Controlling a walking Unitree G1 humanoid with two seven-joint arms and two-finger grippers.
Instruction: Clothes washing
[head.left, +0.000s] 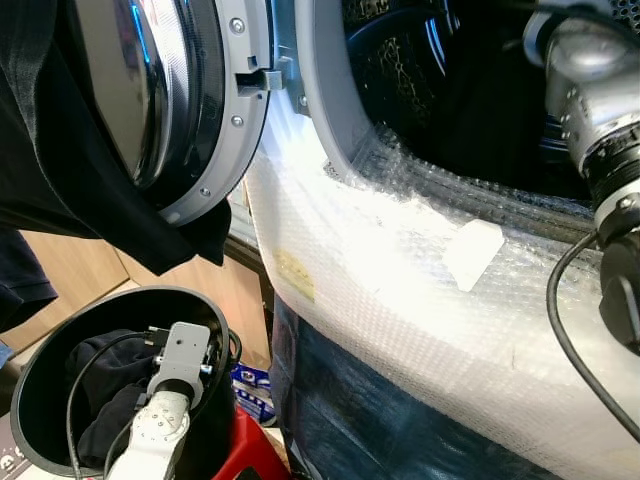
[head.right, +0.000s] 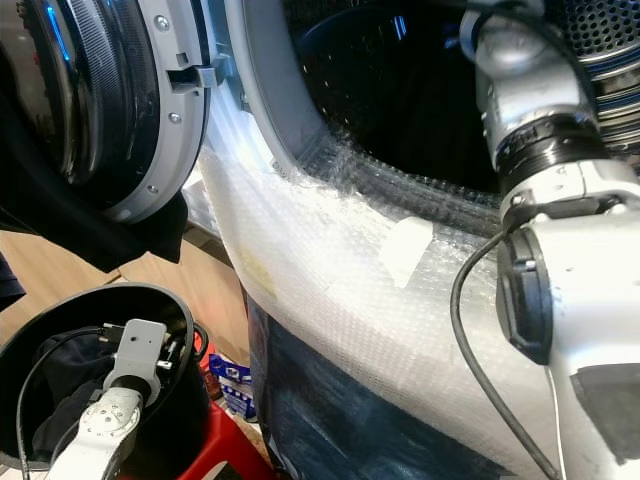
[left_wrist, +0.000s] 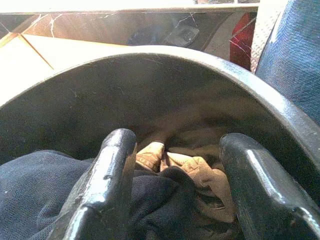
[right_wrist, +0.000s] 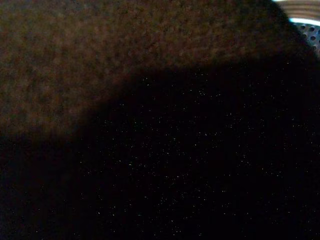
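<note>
Loading is underway: your left tool (left_wrist: 175, 165), released, reaches clothes (left_wrist: 45, 190) left in the bucket (head.left: 40, 380); right tool's state: cannot tell.

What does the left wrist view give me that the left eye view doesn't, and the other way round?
Left wrist view alone: the left gripper with fingers spread open just above a crumpled tan garment lying among dark navy clothes. Left eye view alone: the open round washing machine door with a black garment draped over it, the bubble-wrapped washer front, and the right arm reaching into the drum. Both share the round black plastic laundry bucket with dark clothes inside.
</note>
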